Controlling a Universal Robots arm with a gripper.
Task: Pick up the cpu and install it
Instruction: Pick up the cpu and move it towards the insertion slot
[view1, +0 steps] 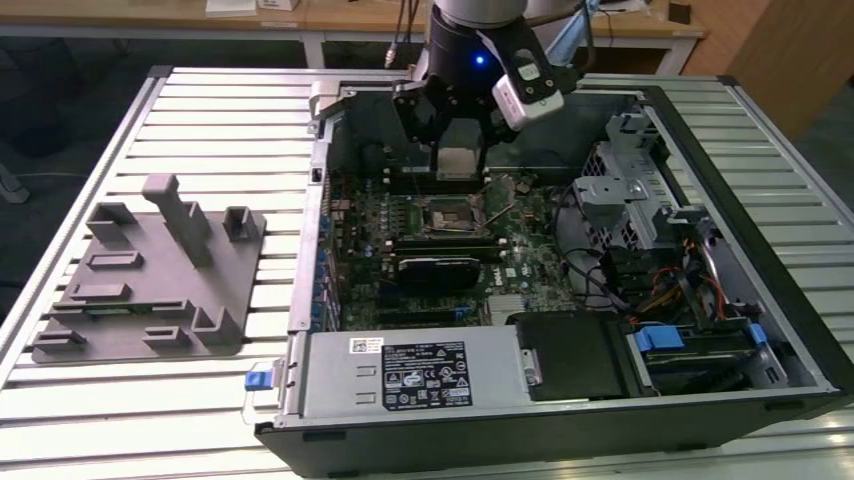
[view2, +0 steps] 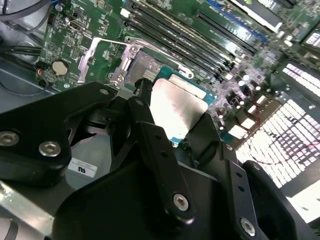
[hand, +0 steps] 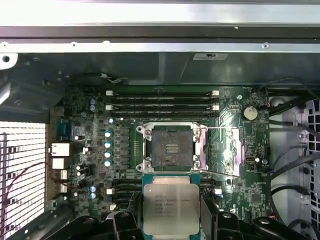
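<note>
The cpu (hand: 171, 203), a flat silver square with a green rim, is clamped between my black fingers (hand: 127, 217). My gripper (view1: 458, 163) is shut on it and hangs inside the open computer case, a short way above the motherboard (view1: 454, 225). In the first wrist view the bare socket (hand: 171, 147) lies just beyond the chip, with its metal frame folded open to one side. The second wrist view shows the cpu (view2: 176, 106) tilted near the socket (view2: 142, 67), held at two opposite edges.
The black tower case (view1: 747, 300) lies open on a slatted metal table (view1: 200, 110). Memory slots (hand: 162, 100), cables (view1: 667, 290) and a drive cage (view1: 627, 180) surround the socket. A grey fixture block (view1: 147, 270) stands on the exterior view's left.
</note>
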